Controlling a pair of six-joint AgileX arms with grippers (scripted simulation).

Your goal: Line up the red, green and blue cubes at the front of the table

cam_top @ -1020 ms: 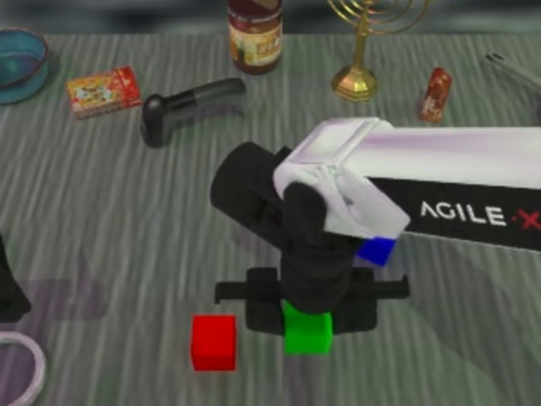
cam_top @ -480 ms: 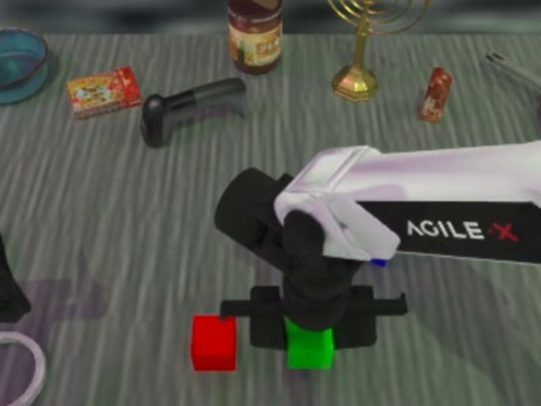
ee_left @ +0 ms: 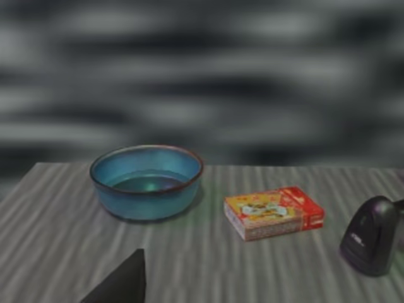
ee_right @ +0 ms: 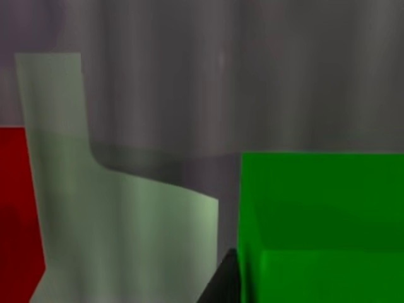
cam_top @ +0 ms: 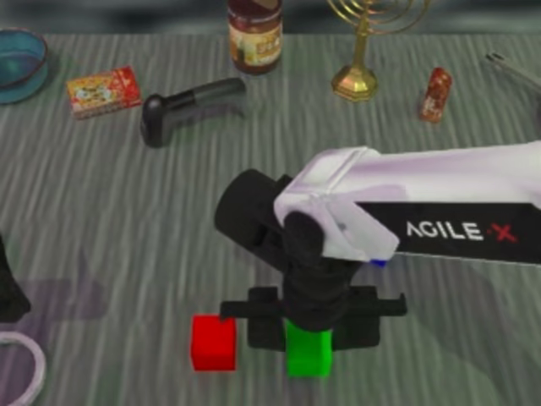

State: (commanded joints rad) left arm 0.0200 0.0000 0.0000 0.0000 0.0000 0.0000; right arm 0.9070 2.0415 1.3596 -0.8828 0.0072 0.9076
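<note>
The green cube (cam_top: 308, 354) stands near the table's (cam_top: 127, 220) front edge, with my right gripper (cam_top: 309, 330) directly over it and shut on it. In the right wrist view one dark finger (ee_right: 221, 281) presses against the side of the green cube (ee_right: 322, 221). The red cube (cam_top: 213, 342) rests a short gap to the green cube's left and shows in the right wrist view as the red cube (ee_right: 12, 208). Only a sliver of the blue cube (cam_top: 379, 262) peeks out from under the right arm. My left arm (cam_top: 8, 296) is parked at the left edge, its gripper open.
Along the back stand a blue bowl (cam_top: 19, 61), a red-orange printed box (cam_top: 104, 90), a black scanner (cam_top: 182, 106), a jar (cam_top: 254, 34), a gold candle stand (cam_top: 355, 80) and a small red bottle (cam_top: 435, 95). A white ring (cam_top: 19, 368) lies at the front left.
My right gripper carried the green cube toward the front edge and lower, and the arm now covers most of the blue cube. It hardly moved over the last half second.
</note>
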